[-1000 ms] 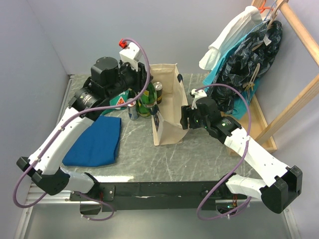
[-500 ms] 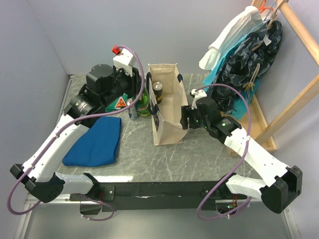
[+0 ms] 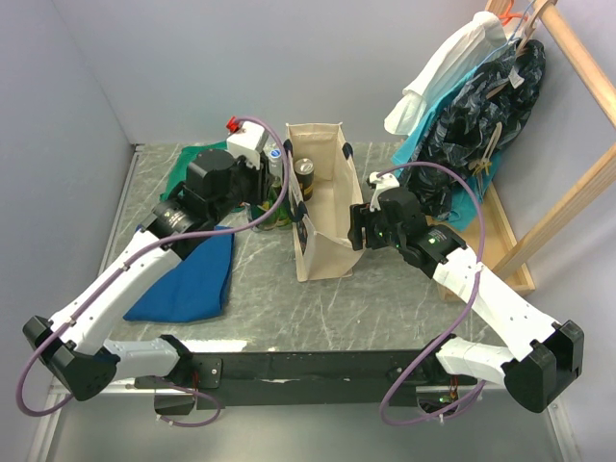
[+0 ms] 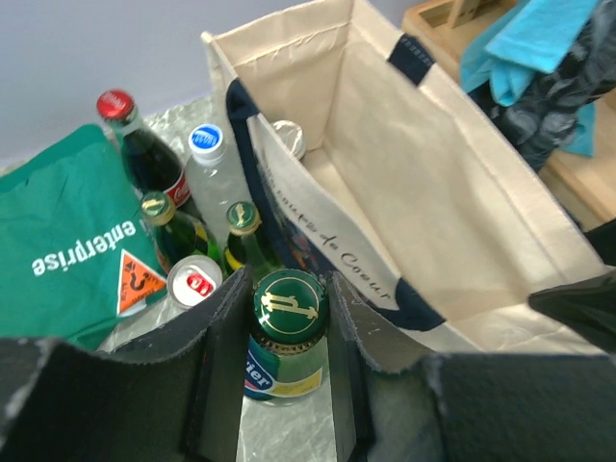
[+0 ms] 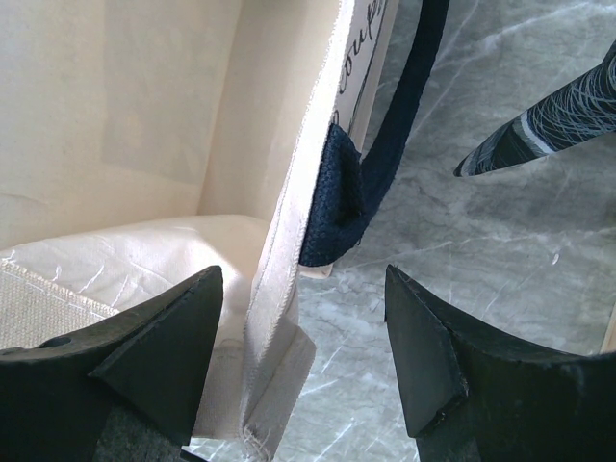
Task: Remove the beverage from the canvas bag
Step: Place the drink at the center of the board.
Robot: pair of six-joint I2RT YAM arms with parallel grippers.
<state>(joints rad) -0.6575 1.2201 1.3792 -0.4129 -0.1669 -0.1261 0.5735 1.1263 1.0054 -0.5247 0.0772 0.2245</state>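
Observation:
The cream canvas bag (image 3: 332,231) stands upright and open mid-table, with a can (image 3: 305,172) inside at its far end. My left gripper (image 4: 289,300) is shut on the neck of a green glass bottle (image 4: 286,361) with a green cap. That bottle stands just outside the bag's left wall (image 4: 318,241), over the table. My right gripper (image 5: 300,289) is open and straddles the bag's right wall (image 5: 289,289); the wall lies near the inner finger, and a navy handle (image 5: 385,144) hangs beside it.
Left of the bag stand a red-capped cola bottle (image 4: 116,104), a blue-capped water bottle (image 4: 206,140), two gold-capped green bottles (image 4: 154,205) and a can (image 4: 195,282). A green cloth (image 4: 67,241) and a blue cloth (image 3: 188,274) lie farther left. Clothes (image 3: 472,87) hang on a wooden rack at the right.
My left arm has swung and come down beside the bag's left wall, still holding the green bottle. The right arm and the bag have not moved.

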